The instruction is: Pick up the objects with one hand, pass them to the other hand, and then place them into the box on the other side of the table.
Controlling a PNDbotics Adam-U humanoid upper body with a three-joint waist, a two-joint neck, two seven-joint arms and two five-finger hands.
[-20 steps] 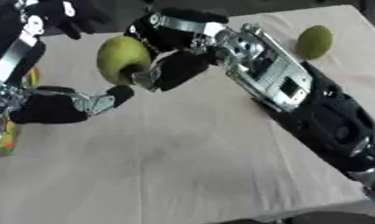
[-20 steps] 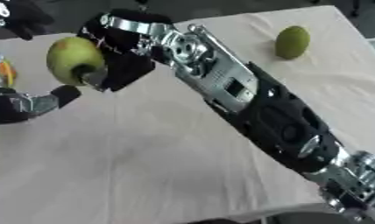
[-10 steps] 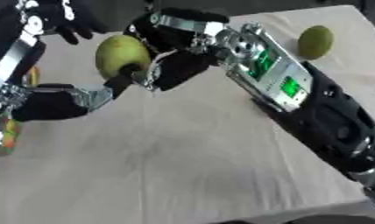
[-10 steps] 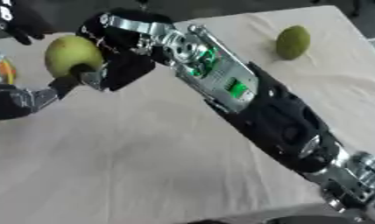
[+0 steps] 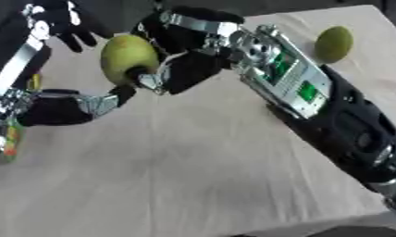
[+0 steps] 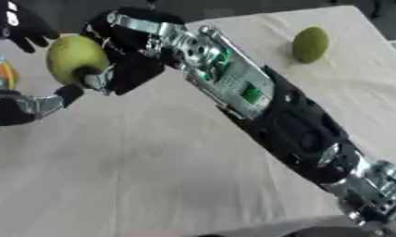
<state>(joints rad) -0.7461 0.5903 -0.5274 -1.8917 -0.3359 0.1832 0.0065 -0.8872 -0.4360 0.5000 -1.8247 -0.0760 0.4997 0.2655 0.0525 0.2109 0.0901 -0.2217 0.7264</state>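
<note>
My right hand point(image 5: 188, 69) reaches across the table to the upper left and is shut on a yellow-green fruit point(image 5: 126, 58), held above the cloth. My left hand point(image 5: 57, 109) is open at the fruit's left side. Its thumb tip touches the fruit from below, and its dark fingers point(image 5: 65, 28) spread above and to the left without closing on it. A second green fruit point(image 5: 333, 44) lies on the table at the far right.
A colourful object point(image 5: 9, 141) shows at the left edge beside my left hand. My right forearm point(image 5: 314, 106) lies diagonally across the pale tablecloth point(image 5: 177, 176). The table's front edge runs along the bottom right.
The upper fingers of my left hand have come down closer to the fruit. The fruit and my right hand have hardly moved.
</note>
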